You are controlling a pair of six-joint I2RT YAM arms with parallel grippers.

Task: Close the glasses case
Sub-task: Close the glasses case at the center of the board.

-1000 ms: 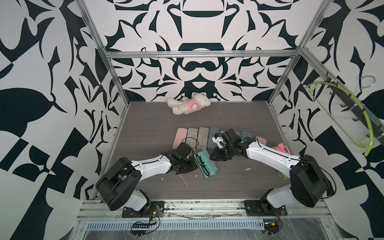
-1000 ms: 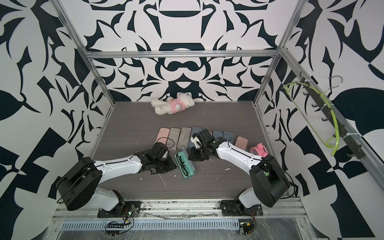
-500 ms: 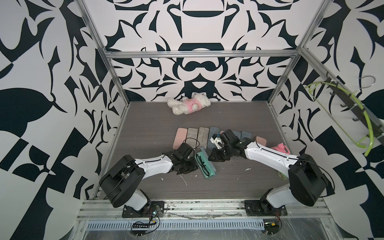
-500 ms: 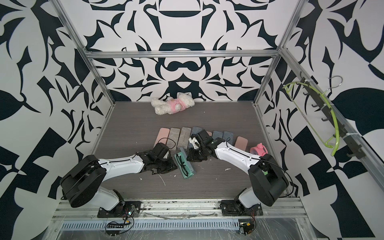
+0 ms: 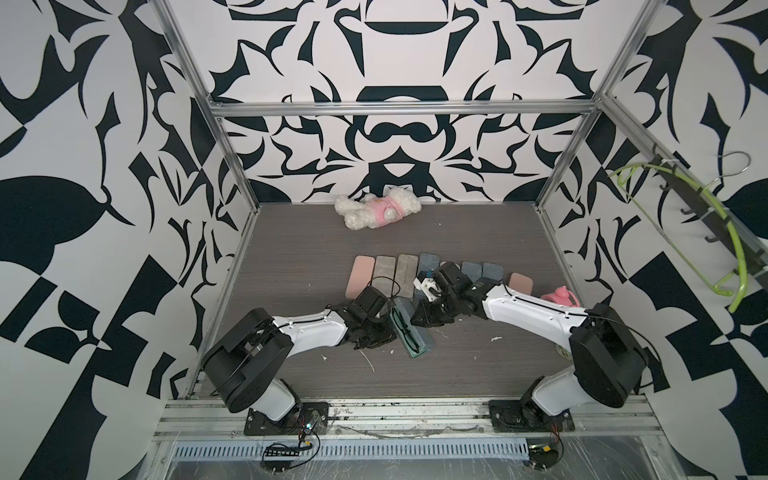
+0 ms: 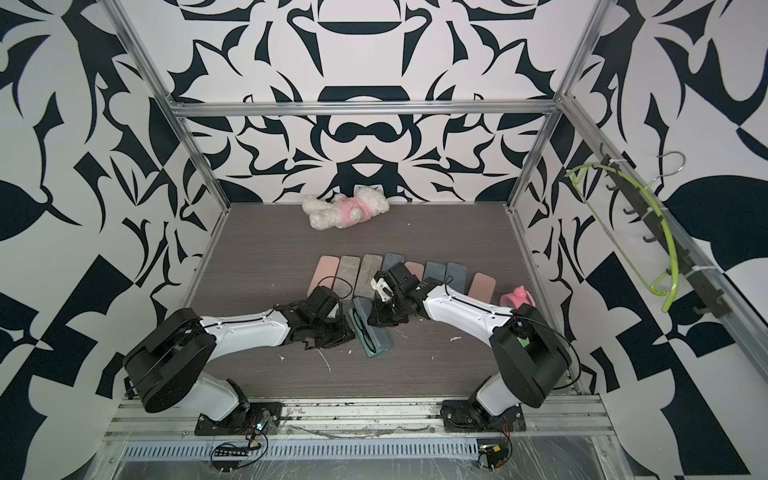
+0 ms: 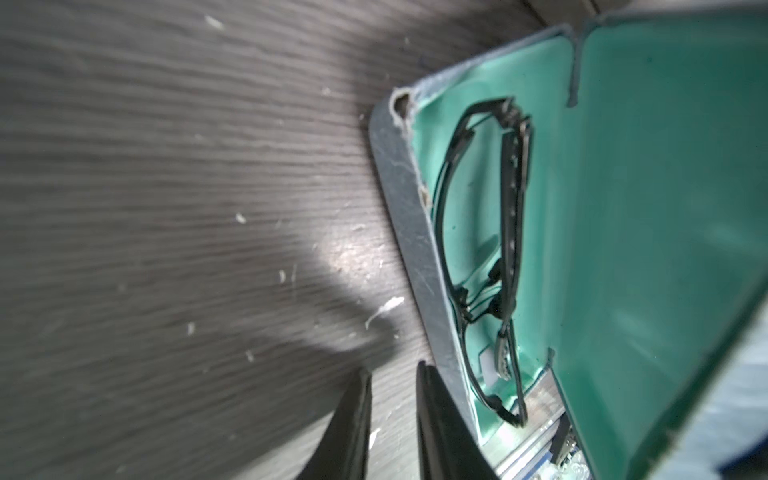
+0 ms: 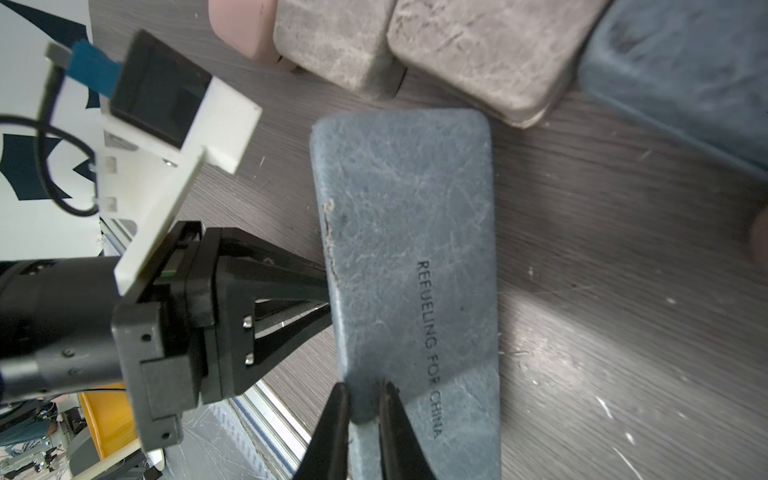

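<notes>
**Q:** Where does the glasses case (image 5: 412, 334) lie?

**A:** On the bench (image 5: 291, 249), front and centre between the two arms. It sits just in front of a row of closed cases (image 5: 384, 270). Its lid (image 8: 407, 208) is raised and not yet shut. The teal-lined base holds folded black glasses (image 7: 478, 257).

**Q:** How do the left jaws stand?

**A:** Nearly together, with a narrow gap and nothing between them. They are low over the bench, and one of the fingertips (image 7: 432, 399) lies against the base's outer rim.

**Q:** And the right jaws?

**A:** Likewise almost together. Their fingertips (image 8: 336, 409) are set against the lid's blue-grey outer face, beside the printed lettering. They do not visibly clamp it.

**Q:** What else is shown?

**A:** A plush toy (image 6: 345, 212) lies at the far wall, well apart.
</notes>
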